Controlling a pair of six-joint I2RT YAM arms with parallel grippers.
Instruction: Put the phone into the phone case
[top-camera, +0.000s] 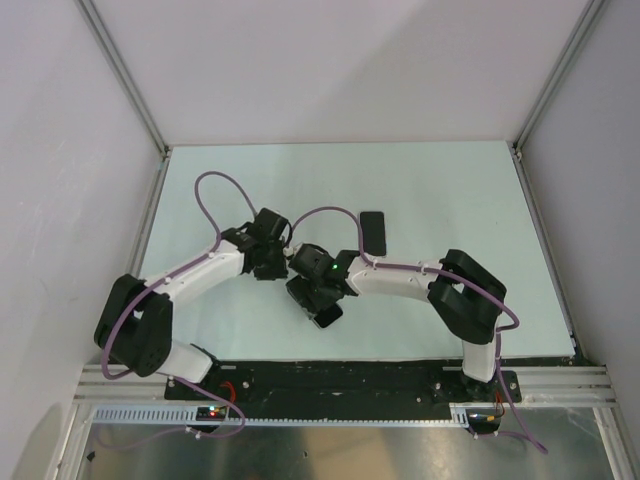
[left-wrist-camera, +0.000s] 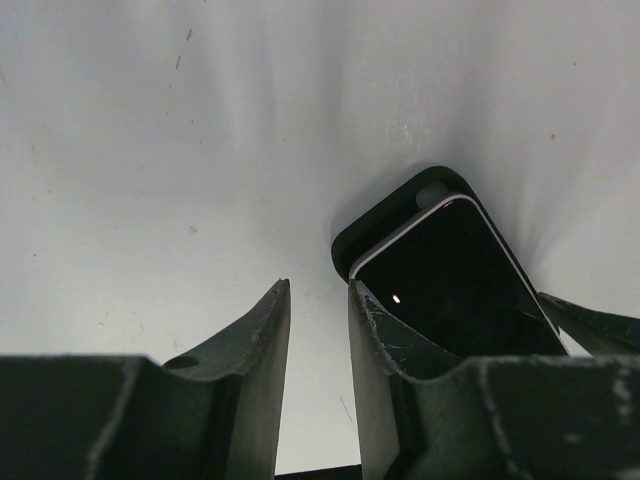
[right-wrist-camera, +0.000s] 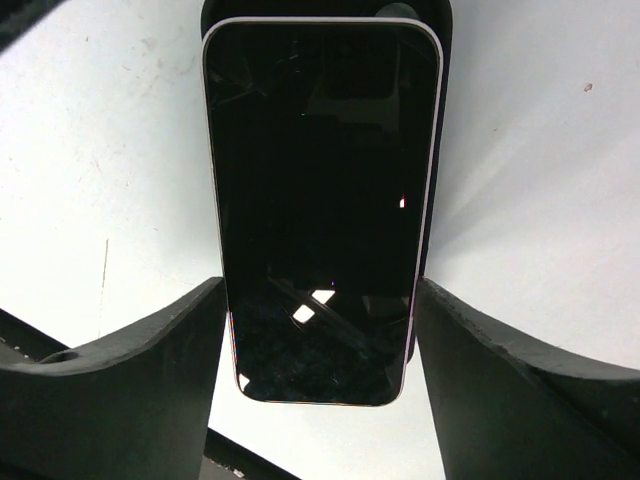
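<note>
Top external view is showing the white desk (top-camera: 430, 190) with the left arm (top-camera: 190, 275) and the right arm (top-camera: 400, 280) both bending inward, their wrists meeting a little left of the desk's centre. The right gripper (right-wrist-camera: 320, 300) is letting go of the phone (right-wrist-camera: 320, 180) at its two long edges. The phone is resting on top of the black case (left-wrist-camera: 370, 225), whose rim is showing past its far end, while the left gripper (left-wrist-camera: 318, 300) is hovering just beside them with fingers slightly apart, holding nothing, and a dark flat rectangle (top-camera: 372, 232) is lying farther toward the desk's centre.
</note>
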